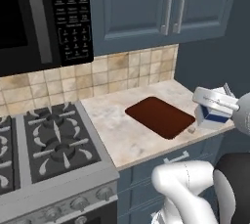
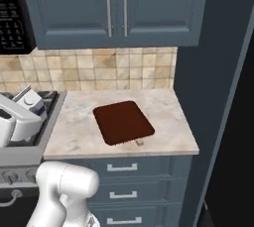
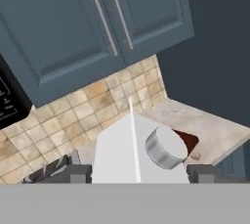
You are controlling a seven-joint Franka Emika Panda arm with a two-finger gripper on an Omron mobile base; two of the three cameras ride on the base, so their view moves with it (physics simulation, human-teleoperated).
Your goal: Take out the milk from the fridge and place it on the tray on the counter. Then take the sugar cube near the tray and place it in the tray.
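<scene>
While the gripper (image 3: 139, 171) is being seen from the hand view with its dark finger tips (image 3: 201, 171) set widely apart on either side of the milk (image 3: 139, 152), the carton is being gripped between them, its grey cap and gable ridge facing the camera. From the left base view, the milk (image 1: 211, 114) is being carried in the air at the right end of the counter (image 1: 117, 130), its blue band showing. The tray (image 1: 160, 116) is lying flat on the counter with nothing in it. The sugar cube (image 2: 139, 142) is sitting on the counter just beside the tray's front edge. No writing is being made out on the carton; the microwave (image 1: 46, 17) panel's white lettering is too small to be read.
</scene>
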